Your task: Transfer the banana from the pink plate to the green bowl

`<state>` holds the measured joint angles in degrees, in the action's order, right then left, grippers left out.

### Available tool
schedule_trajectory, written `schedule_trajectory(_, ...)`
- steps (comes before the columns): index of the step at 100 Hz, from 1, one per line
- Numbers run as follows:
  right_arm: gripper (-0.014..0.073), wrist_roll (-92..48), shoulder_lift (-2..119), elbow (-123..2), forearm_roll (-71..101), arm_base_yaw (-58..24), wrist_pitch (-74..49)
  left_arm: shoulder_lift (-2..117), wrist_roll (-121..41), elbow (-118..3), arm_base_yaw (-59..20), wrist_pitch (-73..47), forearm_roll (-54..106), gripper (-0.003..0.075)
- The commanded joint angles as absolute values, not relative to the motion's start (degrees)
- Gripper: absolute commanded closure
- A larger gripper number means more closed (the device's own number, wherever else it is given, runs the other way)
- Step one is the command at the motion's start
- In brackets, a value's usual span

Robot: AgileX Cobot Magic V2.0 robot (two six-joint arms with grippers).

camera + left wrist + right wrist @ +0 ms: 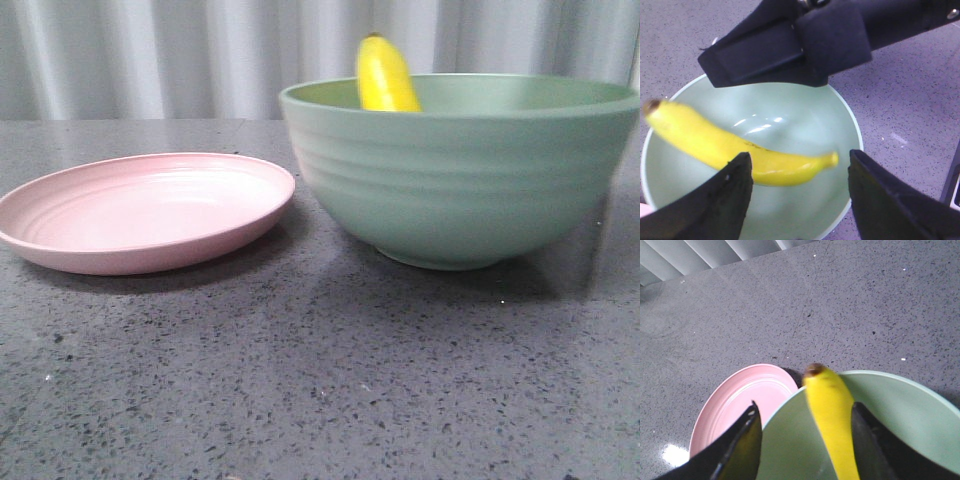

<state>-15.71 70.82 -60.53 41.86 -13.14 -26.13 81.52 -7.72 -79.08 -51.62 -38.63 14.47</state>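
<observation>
The yellow banana (385, 78) lies inside the green bowl (460, 180), and its dark tip sticks up above the rim. The pink plate (140, 215) sits left of the bowl with nothing on it. No gripper shows in the front view. In the left wrist view my left gripper (799, 155) is open above the bowl (790, 110), and the banana (715, 142) lies below its fingers. In the right wrist view my right gripper (806, 410) is open over the bowl (910, 410), with the banana (827, 405) between its spread fingers, close to one. The plate (745, 395) lies beyond.
The dark speckled tabletop (320, 380) stretches in front of the plate and bowl. A pale pleated curtain (150, 60) hangs behind the table. The black right arm (790, 45) hangs over the bowl in the left wrist view.
</observation>
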Motion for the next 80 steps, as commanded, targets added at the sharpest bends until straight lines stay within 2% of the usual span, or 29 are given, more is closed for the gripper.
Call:
schedule_trajectory(1, 0.0239, -16.34, 69.53, -62.72, 42.12, -13.03, -23.25, 79.84, -7.73, -81.16, -51.98, -35.36, 15.56, 0.0331)
schedule_trajectory(12, 0.0245, -16.47, 69.42, -62.72, 40.74, -13.03, -25.99, 79.41, -7.73, -81.16, -51.88, -35.36, 15.56, 0.0332)
schedule_trajectory(20, 0.0317, -16.47, 69.42, -62.72, 38.98, -13.03, -28.35, 78.88, -7.73, -81.16, -51.64, -35.36, 15.56, 0.0367)
schedule_trajectory(40, 0.0658, -16.47, 68.91, -62.72, 35.81, -13.03, -32.47, 75.45, -7.73, -80.90, -51.64, -34.94, 12.77, 0.0691)
schedule_trajectory(44, 0.0657, -16.47, 68.38, -62.72, 35.08, -13.03, -32.75, 74.55, -7.73, -80.63, -51.64, -34.94, 12.25, 0.0742)
schedule_trajectory(58, 0.0655, -16.47, 65.19, -62.72, 31.57, -13.03, -32.26, 71.02, -7.73, -77.74, -51.64, -33.68, 10.45, 0.0741)
schedule_trajectory(80, 0.0655, -18.24, 55.87, -57.45, 28.92, -13.03, -23.98, 62.70, -8.25, -65.48, -51.64, -21.33, 10.15, 0.0741)
